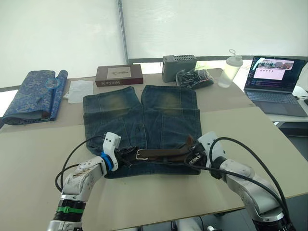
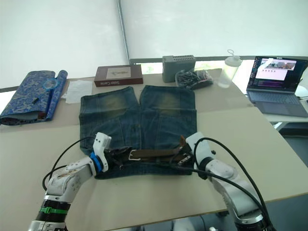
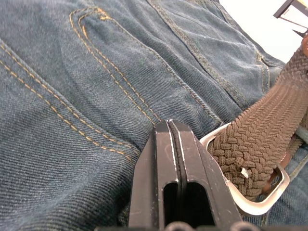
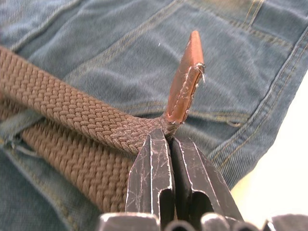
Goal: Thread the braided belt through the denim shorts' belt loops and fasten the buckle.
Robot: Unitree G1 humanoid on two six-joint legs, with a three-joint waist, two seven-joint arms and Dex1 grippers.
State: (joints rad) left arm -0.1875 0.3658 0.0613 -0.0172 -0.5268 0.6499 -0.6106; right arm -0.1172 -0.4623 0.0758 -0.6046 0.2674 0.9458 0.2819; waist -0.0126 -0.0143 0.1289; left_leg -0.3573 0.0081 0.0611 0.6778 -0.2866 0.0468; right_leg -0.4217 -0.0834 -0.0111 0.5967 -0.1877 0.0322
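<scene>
The right gripper has its fingers pressed together on the belt just behind its leather tip, which stands up above the shorts. This is at the waistband's right end, near the table's front edge. The left gripper has its fingers pressed flat together with nothing clearly between them; they rest on the denim just beside the buckle, at the waistband's left part. Whether they touch the buckle frame is hard to tell. The belt lies along the waistband between the two grippers, doubled near the right end, its strap passing through the buckle. The shorts lie flat on the table, legs pointing away from the robot.
</scene>
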